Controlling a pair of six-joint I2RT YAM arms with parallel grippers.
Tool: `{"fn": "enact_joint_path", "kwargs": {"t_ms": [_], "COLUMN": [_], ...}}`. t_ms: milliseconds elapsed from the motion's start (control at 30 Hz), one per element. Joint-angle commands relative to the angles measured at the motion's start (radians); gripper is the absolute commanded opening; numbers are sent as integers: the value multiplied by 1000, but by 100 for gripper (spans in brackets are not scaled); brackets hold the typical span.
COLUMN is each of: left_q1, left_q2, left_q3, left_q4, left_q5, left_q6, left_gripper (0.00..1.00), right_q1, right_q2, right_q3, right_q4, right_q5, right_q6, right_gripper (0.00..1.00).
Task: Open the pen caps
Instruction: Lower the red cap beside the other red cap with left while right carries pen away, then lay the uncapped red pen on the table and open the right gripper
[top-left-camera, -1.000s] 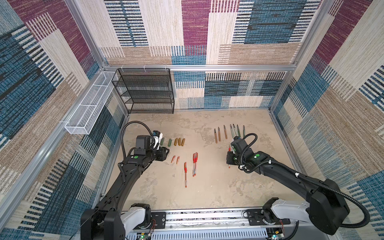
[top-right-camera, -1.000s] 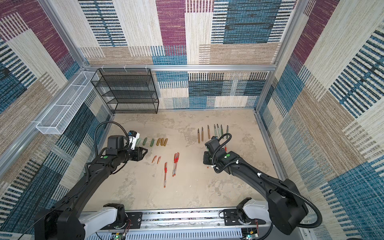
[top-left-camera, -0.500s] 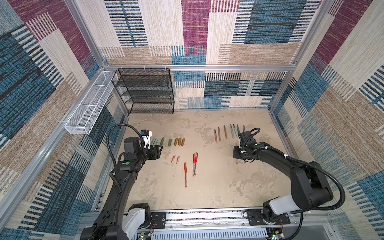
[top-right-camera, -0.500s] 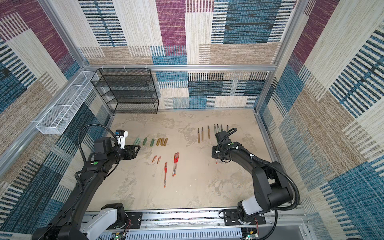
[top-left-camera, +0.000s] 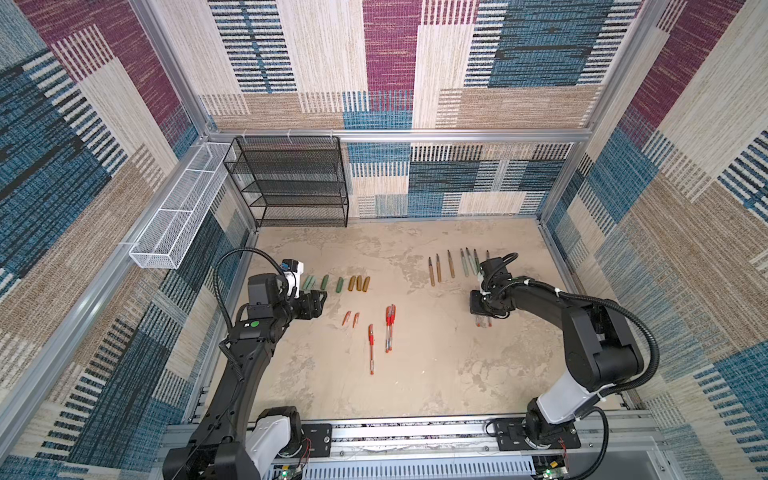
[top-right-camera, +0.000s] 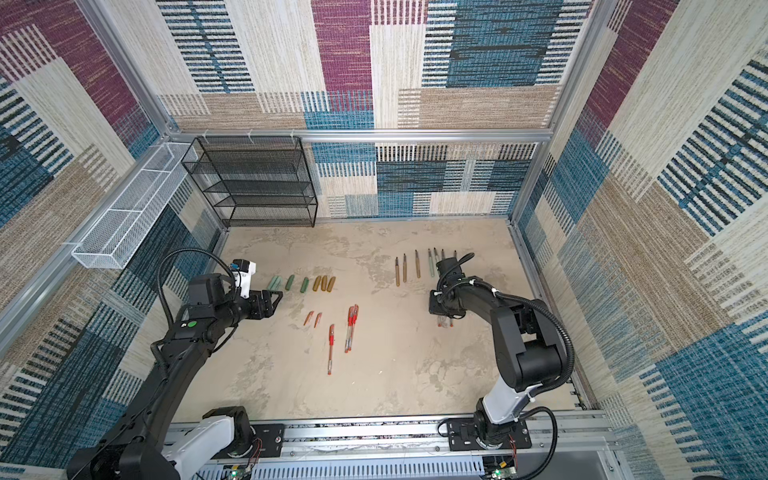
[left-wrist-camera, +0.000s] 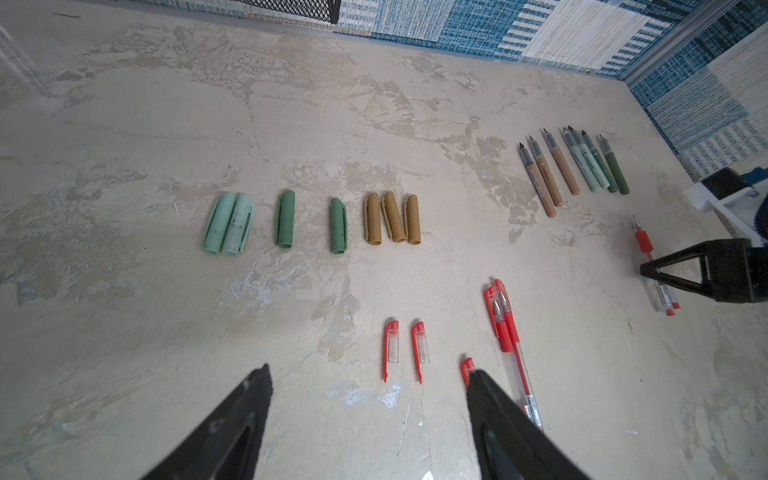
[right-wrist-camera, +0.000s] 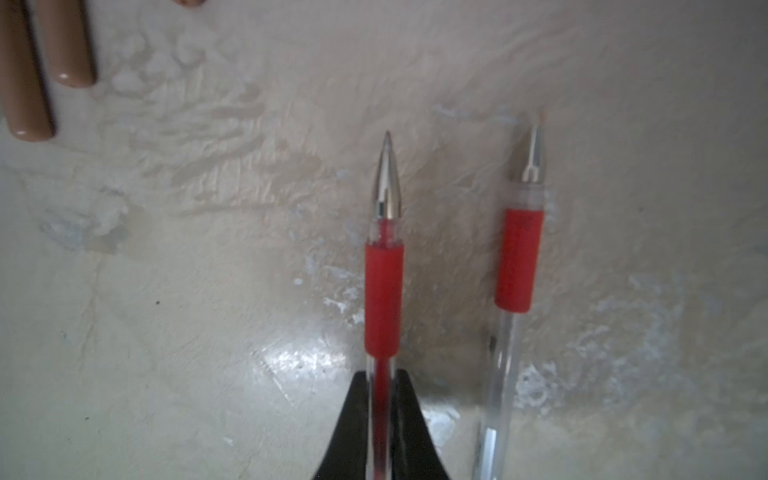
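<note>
Pen caps lie in a row: two pale mint (left-wrist-camera: 228, 224), two dark green (left-wrist-camera: 285, 219), three gold-brown (left-wrist-camera: 390, 218). Nearer lie two small red caps (left-wrist-camera: 390, 340), with capped red pens (left-wrist-camera: 505, 316) beside them. My left gripper (left-wrist-camera: 368, 376) is open and empty, hovering short of the red caps; it shows in both top views (top-left-camera: 318, 305) (top-right-camera: 274, 301). My right gripper (right-wrist-camera: 382, 376) is shut on an uncapped red pen (right-wrist-camera: 383, 291), low over the table beside another uncapped red pen (right-wrist-camera: 519, 257). It also shows in a top view (top-left-camera: 482, 318).
Uncapped brown barrels (top-left-camera: 438, 270) and green barrels (top-left-camera: 469, 264) lie in a row at the back right, just behind the right gripper. A black mesh shelf (top-left-camera: 291, 183) stands at the back left, with a white wire basket (top-left-camera: 178, 216) on the left wall.
The left jaws have spread wider and the left arm has shifted slightly. The right gripper has carried its red pen to the right, next to the other uncapped red pen.
</note>
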Motion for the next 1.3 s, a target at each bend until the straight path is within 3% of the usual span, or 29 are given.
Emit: {"fn": "enact_joint_path", "kwargs": {"t_ms": [0,367,800,1067,1267], "left_q1": [2,-3,-3,-6,-10], "left_q2": [0,-2,-1,3,-1], "left_q3": [14,6,13,15,16], "left_q4": [23,30,28,27,24], "left_q5": [10,4,10,14,22], "left_q6": [13,14,7,6,-2], "left_gripper": [79,80,80,80,80], "right_q1": [1,1,24,255,414], "right_q2": [10,24,-196,-207,-125], "right_q3": [3,-1,55,-37,16], "right_q4": [18,25,-54,79,104], "right_q5": [-6,7,-94,-121,-61], "right_q6": [-6,10,79,234,306], "right_gripper": [5,22,35,40,40]}}
